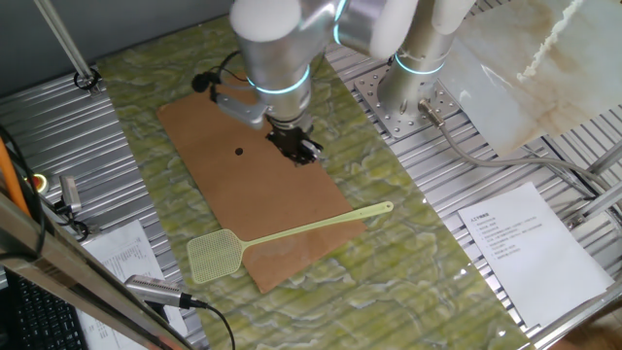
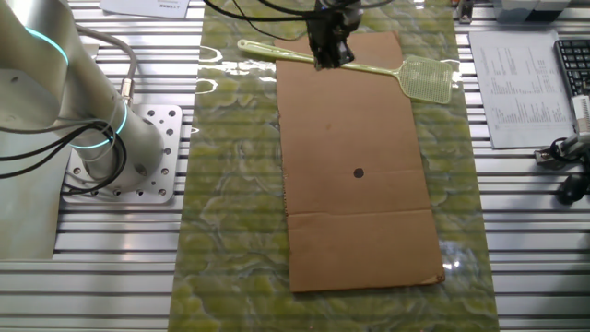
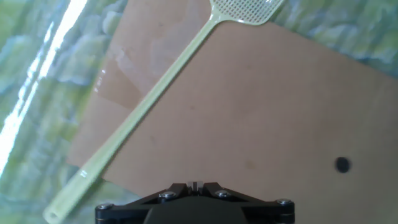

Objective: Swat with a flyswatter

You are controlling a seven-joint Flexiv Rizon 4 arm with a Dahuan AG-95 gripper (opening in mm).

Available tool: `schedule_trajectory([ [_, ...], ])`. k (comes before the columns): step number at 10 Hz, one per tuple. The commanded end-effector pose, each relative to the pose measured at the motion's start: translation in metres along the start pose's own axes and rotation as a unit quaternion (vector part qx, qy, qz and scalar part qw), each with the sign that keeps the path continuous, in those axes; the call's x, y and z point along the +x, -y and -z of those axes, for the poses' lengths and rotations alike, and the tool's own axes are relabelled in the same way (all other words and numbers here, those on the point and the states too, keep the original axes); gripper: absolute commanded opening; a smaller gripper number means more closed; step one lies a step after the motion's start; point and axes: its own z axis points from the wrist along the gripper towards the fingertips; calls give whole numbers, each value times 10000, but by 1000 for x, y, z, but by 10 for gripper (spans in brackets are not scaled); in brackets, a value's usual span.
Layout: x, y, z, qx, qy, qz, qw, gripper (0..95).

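The pale yellow-green flyswatter (image 1: 292, 233) lies flat across the near end of a brown cardboard sheet (image 1: 243, 185). Its mesh head (image 1: 212, 256) is on the left and its loop end (image 1: 387, 207) on the right. My gripper (image 1: 297, 148) hangs above the middle of the cardboard, apart from the swatter, shut and empty. In the other fixed view my gripper (image 2: 329, 51) stands in front of the handle (image 2: 369, 66). In the hand view the handle (image 3: 155, 99) runs diagonally left of my gripper (image 3: 194, 185). A small black dot (image 3: 342, 164) marks the cardboard.
The cardboard lies on a green marbled mat (image 1: 408, 233). The arm's base (image 1: 418, 87) is bolted at the back right. Paper sheets (image 1: 520, 243) lie at the right, and a keyboard (image 2: 573, 65) and cables sit beyond the mat.
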Motion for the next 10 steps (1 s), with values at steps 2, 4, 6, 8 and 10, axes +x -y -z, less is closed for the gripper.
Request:
schedule_trajectory([
  [2,0,-13,-6,-5,177,-255,9995,0],
  [4,0,-13,-6,-116,209,-490,9985,0],
  [6,0,-12,-7,-109,178,-725,9972,0],
  [8,-4,-12,-6,-35,105,-895,9959,0],
  [10,-4,-12,-6,-14,33,-1030,9947,0],
])
